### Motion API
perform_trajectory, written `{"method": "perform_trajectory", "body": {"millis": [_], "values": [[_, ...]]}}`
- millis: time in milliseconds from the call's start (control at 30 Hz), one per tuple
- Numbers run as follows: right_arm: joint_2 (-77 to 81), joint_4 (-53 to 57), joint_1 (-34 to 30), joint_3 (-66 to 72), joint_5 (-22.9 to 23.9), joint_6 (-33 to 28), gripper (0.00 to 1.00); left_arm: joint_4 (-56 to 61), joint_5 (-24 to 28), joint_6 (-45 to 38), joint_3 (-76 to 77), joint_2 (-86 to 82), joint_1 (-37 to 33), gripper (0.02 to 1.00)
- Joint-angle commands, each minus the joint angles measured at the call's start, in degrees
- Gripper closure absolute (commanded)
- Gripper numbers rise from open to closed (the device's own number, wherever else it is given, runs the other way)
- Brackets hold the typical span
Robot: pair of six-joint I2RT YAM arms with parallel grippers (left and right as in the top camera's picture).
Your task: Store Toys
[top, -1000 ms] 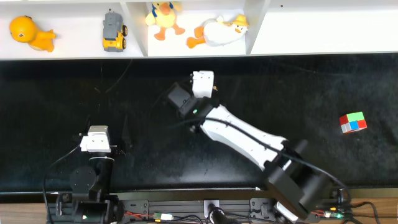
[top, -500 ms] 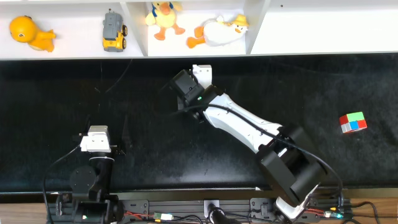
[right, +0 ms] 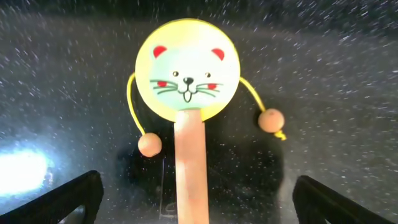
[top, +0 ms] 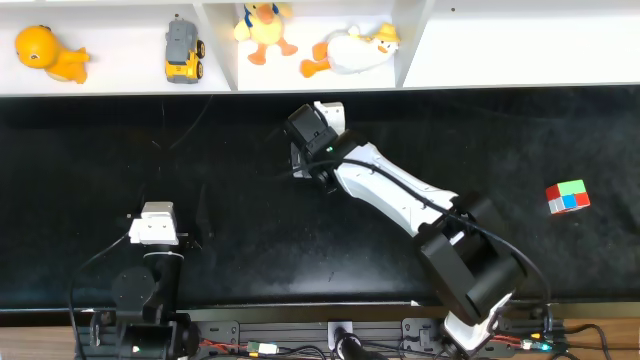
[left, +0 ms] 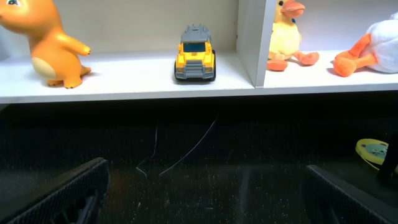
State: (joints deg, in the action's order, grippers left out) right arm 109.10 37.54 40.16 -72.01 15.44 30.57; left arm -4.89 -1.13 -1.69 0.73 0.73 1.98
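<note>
A white shelf (top: 420, 78) runs along the far edge of a black table (top: 500, 140). In the shelf's left compartment sit an orange toy (top: 50, 52) and a yellow truck (top: 184, 52). In the compartment beside it a duck (top: 264, 28) sits upright, with a white plush (top: 350, 50) lying on its side next to it.

The right arm reaches across from its base to the table just in front of the shelf, below the duck's compartment. Its right claw (right: 196, 193) hangs released, fingers spread wide, directly above a rattle (right: 188, 68). The rattle lies flat on the table: a round yellow drum with a cat face, a wooden handle running back between the fingers, and two beads on strings, one either side of the handle. Neither finger touches it.

The left arm is folded up well back from the shelf, facing the truck. Its left claw (left: 208, 193) is also released and holds nothing.

A coloured cube (top: 567, 196) lies on the table, well apart from the shelf, out to the right.
</note>
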Motion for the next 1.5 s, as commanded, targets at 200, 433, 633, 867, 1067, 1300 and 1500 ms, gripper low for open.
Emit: {"method": "perform_trajectory", "body": {"millis": [200, 433, 633, 867, 1067, 1300, 1500], "values": [[3.43, -0.09, -0.17, -1.62, -1.03, -0.83, 0.051, 0.09, -0.07, -0.90, -0.26, -0.57, -0.37, 0.020], [3.52, -0.11, -0.17, -1.62, -1.03, -0.83, 0.316, 0.09, -0.07, -0.90, -0.26, -0.57, -0.37, 0.020], [3.52, -0.92, -0.17, -1.62, -1.03, -0.81, 0.776, 0.09, -0.07, -0.90, -0.26, -0.57, -0.37, 0.020], [2.45, -0.61, -1.05, -1.60, -1.25, -1.07, 0.956, 0.09, -0.07, -0.90, -0.26, -0.57, -0.37, 0.020], [-1.77, 2.84, -1.31, -1.36, -0.07, -5.05, 0.956, 0.09, -0.07, -0.90, -0.26, -0.57, -0.37, 0.020], [-12.98, 5.53, -4.31, 6.12, 2.10, -5.55, 0.956, 0.09, -0.07, -0.90, -0.26, -0.57, -0.37, 0.020], [-28.02, 5.99, -10.49, 15.47, 3.63, -8.39, 0.956, 0.09, -0.07, -0.90, -0.26, -0.57, -0.37, 0.020]]}}
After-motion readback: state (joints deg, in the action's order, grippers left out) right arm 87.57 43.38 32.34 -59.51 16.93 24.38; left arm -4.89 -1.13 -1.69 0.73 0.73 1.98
